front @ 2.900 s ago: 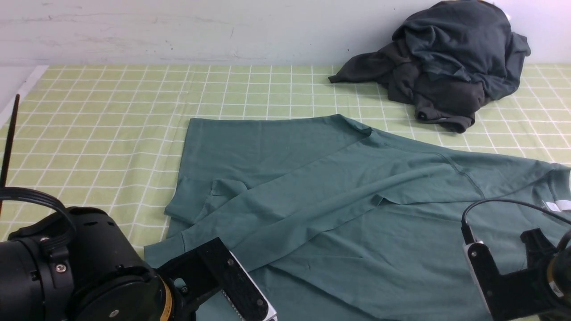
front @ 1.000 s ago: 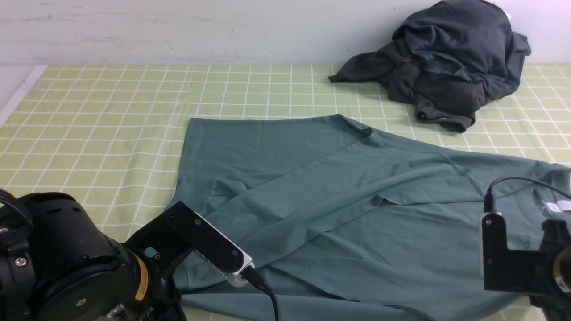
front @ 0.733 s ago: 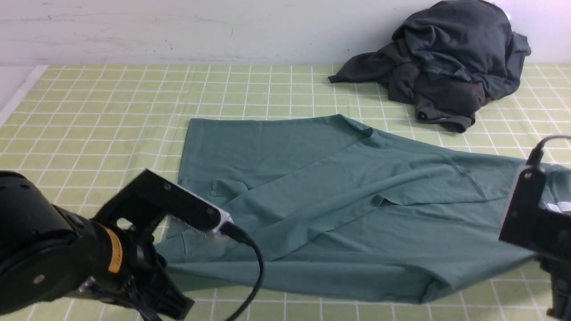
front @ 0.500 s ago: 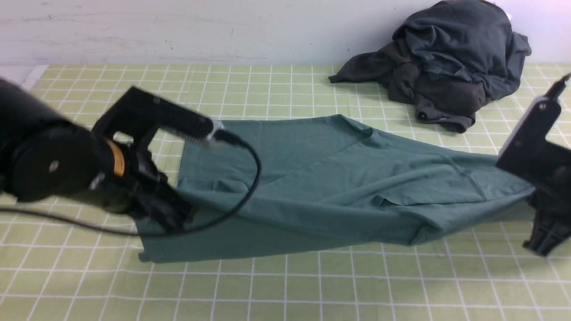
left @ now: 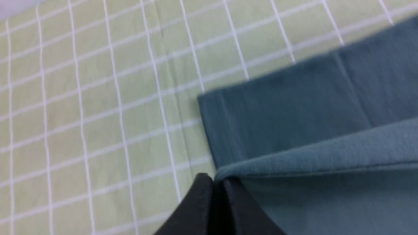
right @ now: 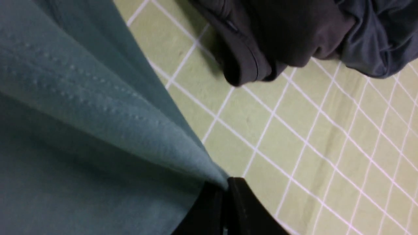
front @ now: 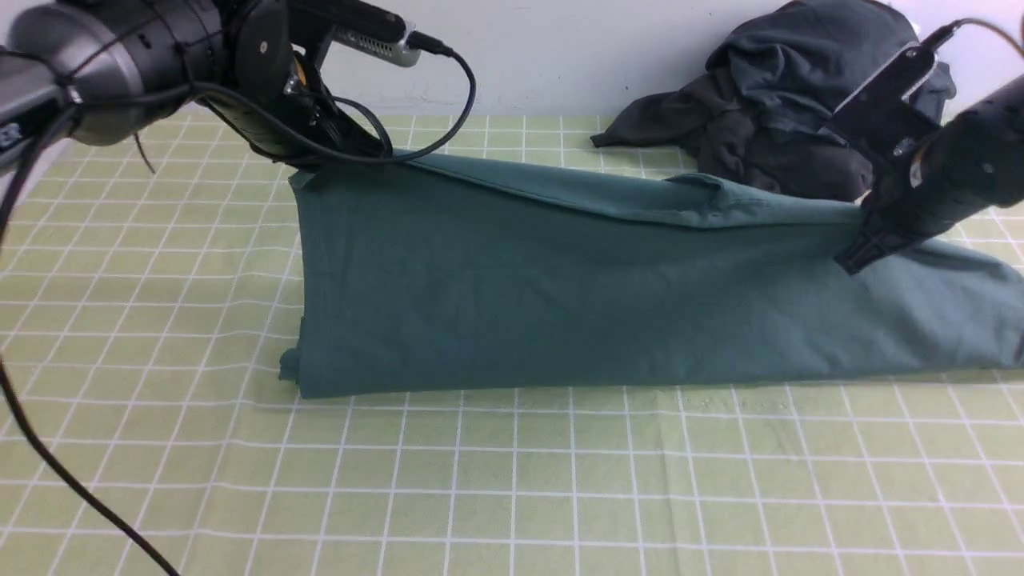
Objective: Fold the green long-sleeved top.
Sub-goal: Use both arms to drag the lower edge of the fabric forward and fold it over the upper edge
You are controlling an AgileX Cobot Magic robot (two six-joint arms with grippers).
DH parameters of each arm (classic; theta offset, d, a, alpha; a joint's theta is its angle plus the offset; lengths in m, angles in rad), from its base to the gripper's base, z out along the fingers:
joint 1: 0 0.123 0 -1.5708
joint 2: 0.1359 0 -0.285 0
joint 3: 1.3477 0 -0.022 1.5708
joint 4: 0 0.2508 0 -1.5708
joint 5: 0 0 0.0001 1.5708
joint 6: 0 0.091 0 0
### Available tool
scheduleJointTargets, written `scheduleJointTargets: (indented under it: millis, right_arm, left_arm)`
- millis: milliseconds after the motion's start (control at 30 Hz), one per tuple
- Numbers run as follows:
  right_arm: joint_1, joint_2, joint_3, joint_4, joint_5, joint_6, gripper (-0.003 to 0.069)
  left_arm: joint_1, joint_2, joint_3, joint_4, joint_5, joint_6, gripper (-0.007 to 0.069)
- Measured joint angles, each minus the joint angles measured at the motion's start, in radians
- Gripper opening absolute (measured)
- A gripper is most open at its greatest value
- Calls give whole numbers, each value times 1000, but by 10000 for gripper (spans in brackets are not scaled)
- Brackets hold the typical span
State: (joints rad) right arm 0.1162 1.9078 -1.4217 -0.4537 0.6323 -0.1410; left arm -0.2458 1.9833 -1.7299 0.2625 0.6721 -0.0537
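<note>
The green long-sleeved top stretches across the middle of the front view, its lower fold lying on the green checked cloth and its upper edge lifted. In the upper left, the left gripper has its jaws pinched together on that edge's corner. At the right, the right gripper likewise has its jaws clamped on the fabric edge. Dark grey garments lie heaped in the upper right, just behind the top. White lettering on the left arm is cut off by the left frame edge and is unreadable.
</note>
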Motion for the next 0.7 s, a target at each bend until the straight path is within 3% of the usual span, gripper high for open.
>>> scheduleJointTargets:
  millis: [200, 400, 500, 567, 633, 700]
  right_arm:
    - [-10, 141, -127, 14, 9, 19, 18]
    - [-39, 254, -247, -3, 29, 151, 155]
    - [-27, 257, -306, 7, 78, 203, 255]
    - [-6, 245, -329, 36, 123, 201, 267]
    - [12, 234, -341, 75, 146, 184, 262]
    - [60, 218, -355, 220, 155, 61, 211]
  left_arm:
    - [16, 168, -116, 7, -83, -12, 15]
    - [64, 308, -218, 7, -158, -39, 70]
    - [90, 339, -253, 8, -176, -48, 186]
    - [96, 339, -275, 8, -158, -56, 255]
    - [98, 338, -294, 9, -130, -63, 302]
    - [98, 333, -328, 8, -58, -72, 362]
